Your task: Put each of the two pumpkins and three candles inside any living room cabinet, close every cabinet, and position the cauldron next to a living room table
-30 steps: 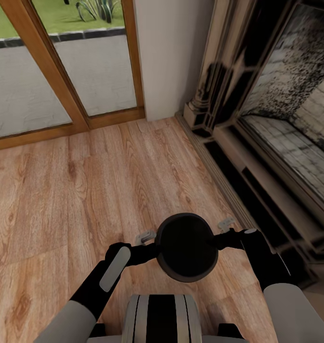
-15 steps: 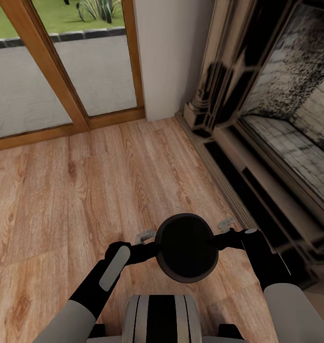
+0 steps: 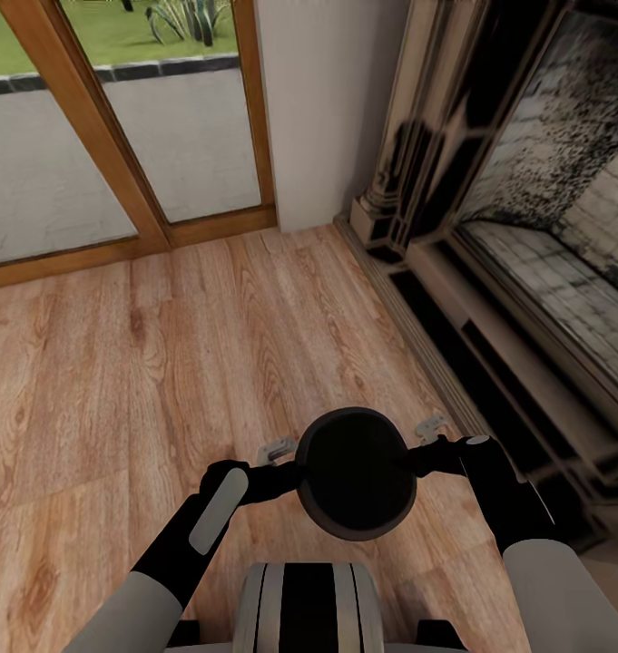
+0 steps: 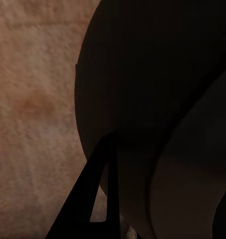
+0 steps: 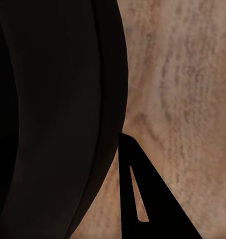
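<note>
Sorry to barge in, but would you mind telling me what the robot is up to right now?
The robot is holding the black cauldron between its two arms, the left hand at one side of the rim and the right hand at the other. It is held above the wooden floor, with a fireplace to the right and a glass door ahead. No table is in sight.

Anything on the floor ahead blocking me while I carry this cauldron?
Nothing visible does. The cauldron sits between left gripper and right gripper; wooden floor ahead looks bare up to the glass door. The fireplace flanks the right.
</note>
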